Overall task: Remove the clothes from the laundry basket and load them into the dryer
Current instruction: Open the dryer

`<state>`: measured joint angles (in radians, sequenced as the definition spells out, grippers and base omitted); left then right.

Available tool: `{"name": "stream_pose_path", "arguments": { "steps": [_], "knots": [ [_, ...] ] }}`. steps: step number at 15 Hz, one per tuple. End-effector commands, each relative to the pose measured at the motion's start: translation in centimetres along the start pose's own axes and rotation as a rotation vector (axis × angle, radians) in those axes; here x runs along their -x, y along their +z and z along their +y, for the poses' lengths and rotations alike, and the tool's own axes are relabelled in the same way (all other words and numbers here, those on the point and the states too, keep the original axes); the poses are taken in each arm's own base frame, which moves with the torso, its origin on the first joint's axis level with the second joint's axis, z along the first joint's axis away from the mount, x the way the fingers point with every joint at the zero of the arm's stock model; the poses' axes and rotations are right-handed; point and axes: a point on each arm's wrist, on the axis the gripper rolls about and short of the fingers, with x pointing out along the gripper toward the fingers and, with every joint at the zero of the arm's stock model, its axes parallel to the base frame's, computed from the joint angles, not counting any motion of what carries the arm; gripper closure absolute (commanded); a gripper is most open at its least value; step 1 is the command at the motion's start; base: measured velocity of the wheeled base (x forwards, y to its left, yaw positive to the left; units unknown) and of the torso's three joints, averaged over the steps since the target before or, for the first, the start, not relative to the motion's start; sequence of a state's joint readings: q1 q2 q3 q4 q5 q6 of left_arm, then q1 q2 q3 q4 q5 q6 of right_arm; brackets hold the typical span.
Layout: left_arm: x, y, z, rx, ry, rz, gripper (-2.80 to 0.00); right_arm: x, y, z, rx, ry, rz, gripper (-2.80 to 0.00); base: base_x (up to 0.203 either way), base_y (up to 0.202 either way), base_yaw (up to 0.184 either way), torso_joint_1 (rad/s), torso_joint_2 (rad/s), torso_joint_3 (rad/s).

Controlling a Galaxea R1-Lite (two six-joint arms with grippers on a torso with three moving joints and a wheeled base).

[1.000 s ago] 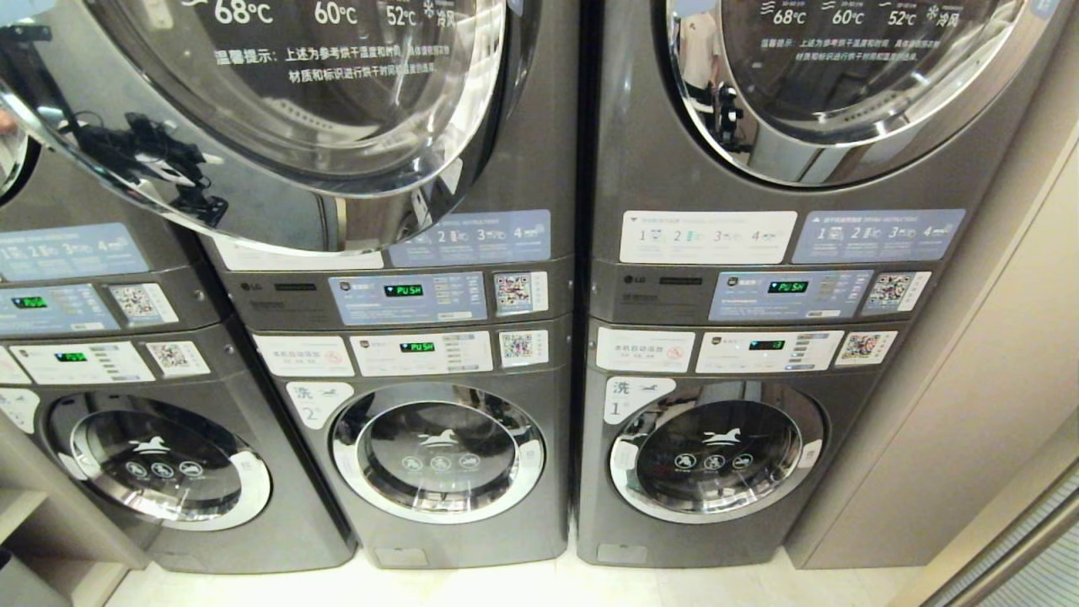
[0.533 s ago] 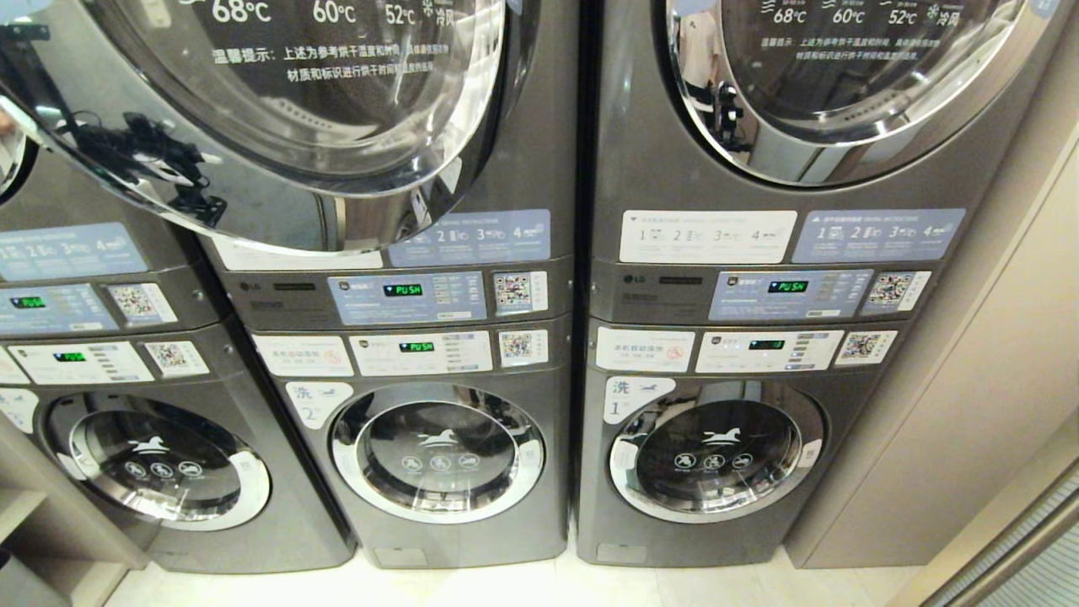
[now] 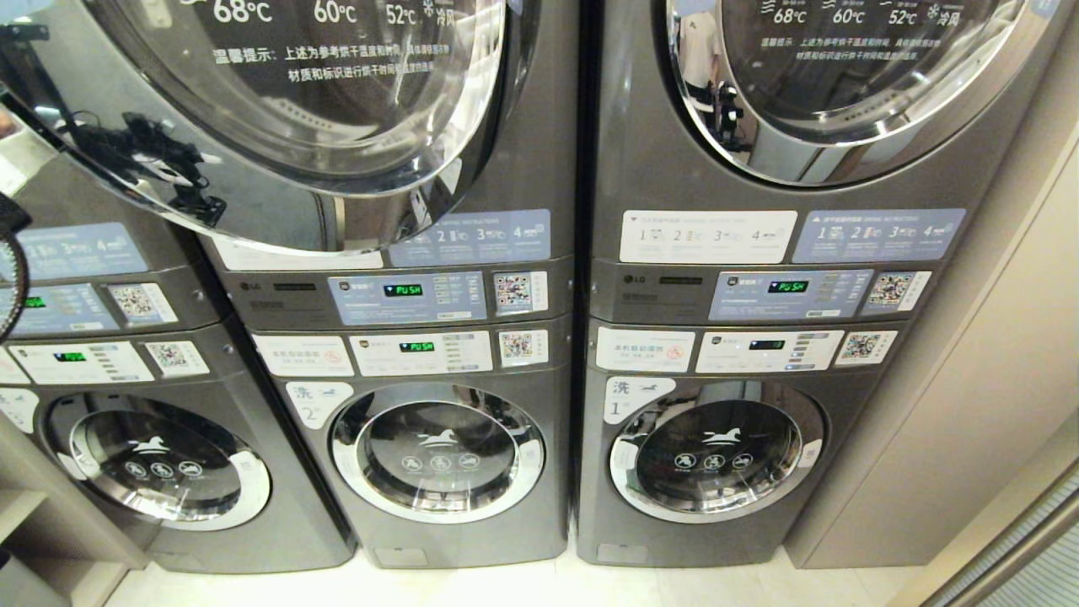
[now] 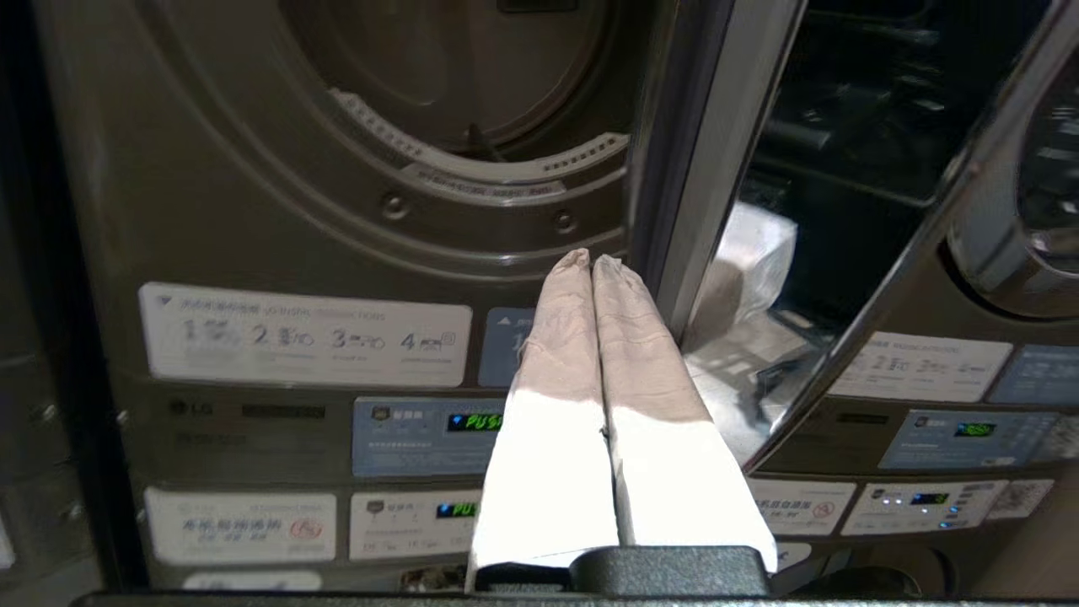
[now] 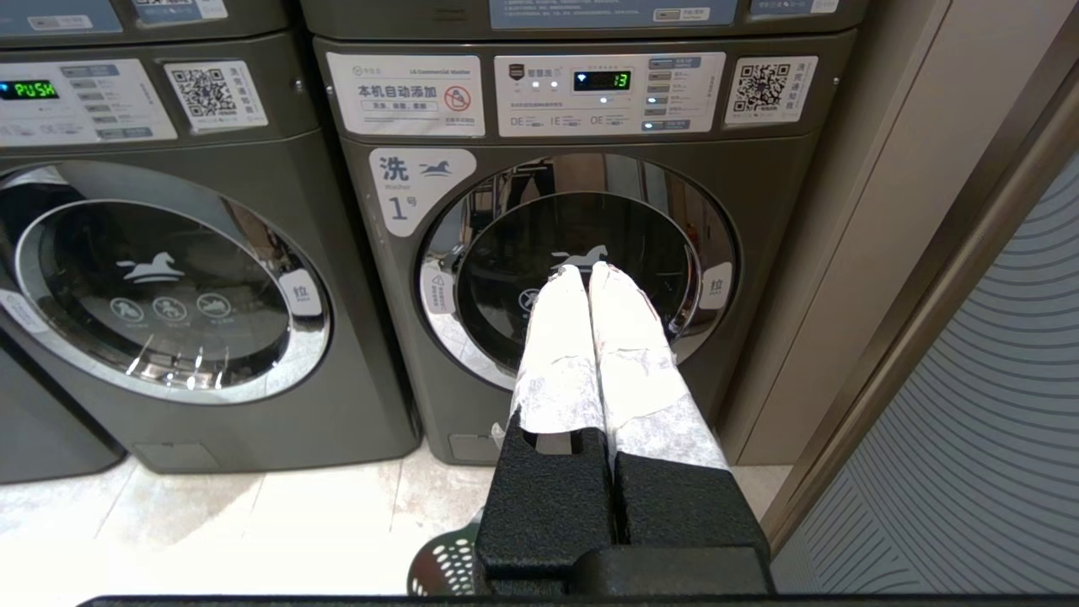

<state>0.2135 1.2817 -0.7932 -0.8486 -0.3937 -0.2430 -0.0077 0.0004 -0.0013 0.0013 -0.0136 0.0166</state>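
Laundry basket [image 5: 447,566]: only a sliver of dark green perforated rim seen, bottom centre of the right wrist view, on the pale tiled floor [image 5: 253,523], just beside the black body of the right claw.
Clothes: in none of the views.
Dryer opening [image 4: 472,93]: upper centre of the left wrist view; round drum mouth uncovered, grey inside, perforated lint strip along its lower lip.
Dryer door [image 3: 253,110]: swung out, filling the upper left of the head view; chrome ring, glass printed with temperatures; its edge [image 4: 716,169] upright at right of centre in the left wrist view.
Left claw [image 4: 593,263]: centre of the left wrist view, white-wrapped fingers [image 4: 556,405] pressed together, pinching nothing; tips in front of the lower rim of the open drum, beside the door's edge.
Left arm [image 3: 10,253]: dark part with a cable loop at the far left edge of the head view.
Right claw [image 5: 588,271]: centre of the right wrist view, wrapped fingers [image 5: 560,362] pressed together, empty; aimed at the round door of the washer marked 1 [image 5: 582,278], apart from it.
Machines: three stacked grey columns in the head view; lower washer doors shut; green "PUSH" display [image 3: 403,290] on the middle column's panel.
Right side: beige wall panel [image 3: 969,405].
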Motion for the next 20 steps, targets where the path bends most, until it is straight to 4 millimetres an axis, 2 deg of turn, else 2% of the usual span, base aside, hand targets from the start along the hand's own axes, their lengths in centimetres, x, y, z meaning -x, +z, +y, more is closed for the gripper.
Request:
{"name": "stream_pose_path", "arguments": {
  "steps": [1,5,9,12,15,17,20],
  "knots": [
    [-0.7,-0.7,0.5,0.003,-0.022,0.011,0.00,0.0,0.0,0.0,0.000,0.000,0.000,0.00,0.000,0.000,0.000,0.000,0.00,0.000],
    [0.3,0.0,-0.6,-0.008,-0.123,0.001,0.00,0.0,0.0,0.0,0.000,0.000,0.000,0.00,0.000,0.000,0.000,0.000,0.00,0.000],
    [2.8,-0.1,-4.8,0.038,-0.328,0.004,0.00,0.0,0.0,0.0,0.000,0.000,0.000,0.00,0.000,0.000,0.000,0.000,0.00,0.000],
    [3.3,-1.2,-7.2,0.037,-0.463,0.036,0.00,0.0,0.0,0.0,0.000,0.000,0.000,0.00,0.000,0.000,0.000,0.000,0.00,0.000],
    [2.8,-2.2,-9.1,0.005,-0.574,0.092,0.00,0.0,0.0,0.0,0.000,0.000,0.000,0.00,0.000,0.000,0.000,0.000,0.00,0.000],
    [1.4,-3.2,-10.0,-0.027,-0.625,0.119,0.00,0.0,0.0,0.0,0.000,0.000,-0.001,0.00,0.000,0.000,0.000,0.000,0.00,0.000],
    [-1.3,-3.5,-12.0,-0.031,-0.654,0.113,0.00,0.0,0.0,0.0,0.000,0.000,-0.001,0.00,0.000,0.000,0.000,0.000,0.00,0.000]
  ]
}}
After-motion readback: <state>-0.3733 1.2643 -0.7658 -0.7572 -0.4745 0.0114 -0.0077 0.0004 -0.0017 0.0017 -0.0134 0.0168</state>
